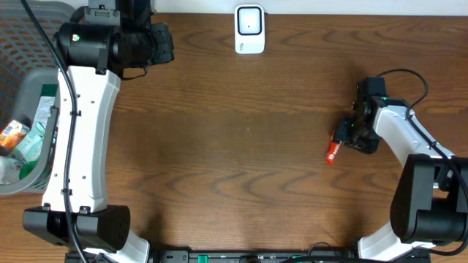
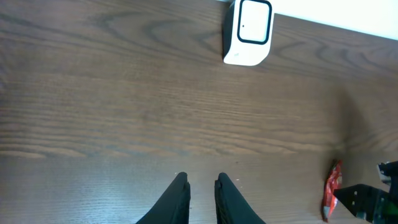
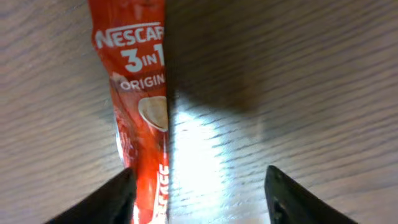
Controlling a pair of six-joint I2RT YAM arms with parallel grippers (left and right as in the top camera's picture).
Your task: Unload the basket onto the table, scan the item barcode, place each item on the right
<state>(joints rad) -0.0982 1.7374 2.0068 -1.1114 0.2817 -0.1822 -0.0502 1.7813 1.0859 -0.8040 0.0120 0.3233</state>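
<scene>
Right gripper [image 3: 202, 199] was seen open wide, nothing held; sachet [image 3: 140, 93] was found lengthwise ahead, beside one finger (left gripper [image 2: 201, 179] far off, barely parted).

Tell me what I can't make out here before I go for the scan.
Barcode on the sachet: right wrist shows only the front, lower end cut by the frame edge; overhead too small.
Labels of the items in the basket: overhead, too small, partly cut by the left edge.

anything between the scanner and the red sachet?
Nothing. Bare wooden tabletop runs from the white scanner to the red sachet; overhead and left wrist views both show it.
</scene>
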